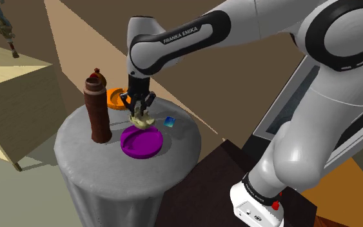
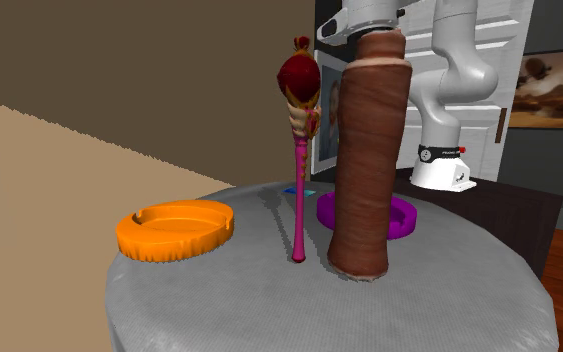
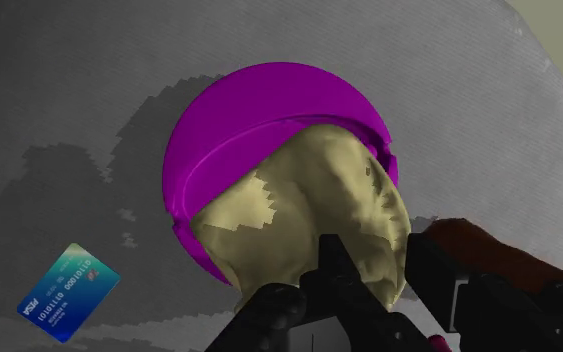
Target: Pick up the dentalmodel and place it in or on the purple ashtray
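Taking the round grey tabletop (image 1: 83, 161) in the shoulder view as a dial, a tall brown cylinder (image 1: 98, 111) stands upright at ten o'clock. An orange ashtray (image 1: 116, 98) lies at twelve, near the far edge. Just to its right, the white arm (image 1: 173, 40) points its black jaws straight down. They are clenched on the cream dental model (image 1: 141, 120), which hangs from them. The model sits over the twelve o'clock rim of the purple ashtray (image 1: 141, 143), which lies near the middle of the tabletop. I cannot tell whether model and ashtray touch. A small blue card (image 1: 169, 122) lies flat at two o'clock, apart from the ashtray.

In the second exterior view the orange ashtray (image 2: 174, 230) is at nine o'clock. Next comes a pink-stemmed thing with a dark red head (image 2: 300, 150), standing upright, then the brown cylinder (image 2: 369, 160) near the middle. The purple ashtray (image 2: 402, 215) is partly hidden behind the cylinder.

In the wrist view the card (image 3: 69, 292) lies well apart from the jaws. The dental model (image 3: 309, 215) is pinched between the two black fingers (image 3: 334, 262) and covers the near part of the purple ashtray (image 3: 269, 110).
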Controlling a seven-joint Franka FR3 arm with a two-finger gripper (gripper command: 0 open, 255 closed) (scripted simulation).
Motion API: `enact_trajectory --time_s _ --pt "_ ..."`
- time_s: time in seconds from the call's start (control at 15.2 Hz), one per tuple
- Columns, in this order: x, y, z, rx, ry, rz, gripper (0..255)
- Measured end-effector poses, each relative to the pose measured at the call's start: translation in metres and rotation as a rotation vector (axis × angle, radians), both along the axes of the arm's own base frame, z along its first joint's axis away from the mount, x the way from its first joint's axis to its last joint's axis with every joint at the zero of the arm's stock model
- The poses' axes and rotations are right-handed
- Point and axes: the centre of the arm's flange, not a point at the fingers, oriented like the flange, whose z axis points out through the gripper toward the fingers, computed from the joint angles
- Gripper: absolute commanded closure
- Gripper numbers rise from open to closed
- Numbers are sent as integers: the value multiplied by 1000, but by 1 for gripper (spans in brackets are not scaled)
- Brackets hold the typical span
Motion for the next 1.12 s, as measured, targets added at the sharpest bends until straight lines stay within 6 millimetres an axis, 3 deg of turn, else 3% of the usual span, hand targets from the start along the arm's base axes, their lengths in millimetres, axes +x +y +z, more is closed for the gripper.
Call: enact_trajectory --time_s 0.13,0.26,1.12 --pt "-16 5 -5 0 0 0 255" --pt "-20 7 -14 -1 0 0 255" --pt "-21 7 -81 -1 0 -1 255"
